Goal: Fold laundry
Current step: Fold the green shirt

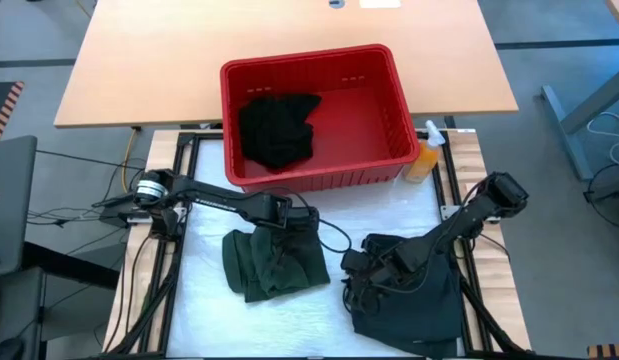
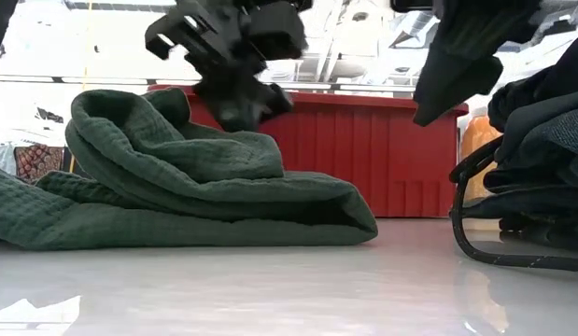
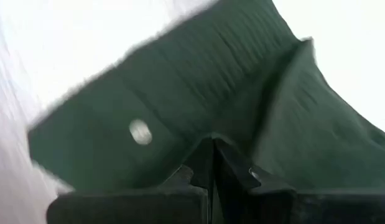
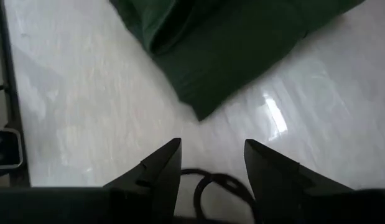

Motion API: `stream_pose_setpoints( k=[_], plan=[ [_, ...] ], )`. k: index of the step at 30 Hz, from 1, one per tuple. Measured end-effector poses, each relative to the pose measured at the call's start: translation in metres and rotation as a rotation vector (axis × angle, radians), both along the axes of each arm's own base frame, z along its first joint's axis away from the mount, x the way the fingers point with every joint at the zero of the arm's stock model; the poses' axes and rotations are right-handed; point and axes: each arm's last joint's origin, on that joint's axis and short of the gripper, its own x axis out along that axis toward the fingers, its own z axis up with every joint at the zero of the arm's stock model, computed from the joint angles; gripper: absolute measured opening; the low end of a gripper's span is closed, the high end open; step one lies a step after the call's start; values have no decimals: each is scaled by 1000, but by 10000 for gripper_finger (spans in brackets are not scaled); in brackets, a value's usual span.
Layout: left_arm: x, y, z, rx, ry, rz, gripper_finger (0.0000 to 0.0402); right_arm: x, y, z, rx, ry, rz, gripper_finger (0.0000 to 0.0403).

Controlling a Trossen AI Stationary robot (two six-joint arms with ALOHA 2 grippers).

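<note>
Right gripper [image 4: 208,163] hangs low over the white table [image 1: 204,300], its two fingers spread apart with nothing between them, pointing toward the folded green shirt [image 1: 274,262] and resting beside a dark teal garment [image 1: 414,295] heaped at the near right corner. Left gripper [image 3: 212,163] is poised directly above the green shirt, its fingers pressed together with no cloth caught between them; a pale button [image 3: 140,132] shows on the fabric just beneath. Seen from table level, the shirt lies in thick rolled folds on the left half of the table, well apart from the teal heap. Behind both, a red basket [image 1: 389,110] stands at the far edge of the table, with a black garment [image 1: 277,128] bunched in its left side. An orange spray bottle [image 1: 425,155] stands just beside the basket's right corner.
</note>
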Motion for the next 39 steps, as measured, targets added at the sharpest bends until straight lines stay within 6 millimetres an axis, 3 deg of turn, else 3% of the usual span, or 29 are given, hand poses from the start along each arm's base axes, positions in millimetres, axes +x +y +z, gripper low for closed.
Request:
stream_pose_setpoints(
  k=[6,11,18,23,28,31,35,39],
  plan=[
    [-30,0,2,15,274,45,0,6,-7,1,3,-22,-16,202],
    [-51,-20,-4,45,437,-1,0,22,-19,8,55,-127,-70,202],
    [-86,-57,10,80,393,23,0,41,-43,7,88,-194,-165,202],
    [-125,-69,13,85,352,164,0,57,-52,-19,87,-139,-172,202],
    [-165,-76,12,42,143,339,0,67,-53,-44,119,-88,-186,202],
    [-181,-74,14,-18,-23,460,0,68,-53,-43,127,-97,-192,202],
    [-192,-66,27,-86,-216,598,3,67,-53,-38,122,-109,-177,202],
    [-191,-62,49,-113,-444,601,29,66,-53,-34,127,-122,-173,202]
  ],
)
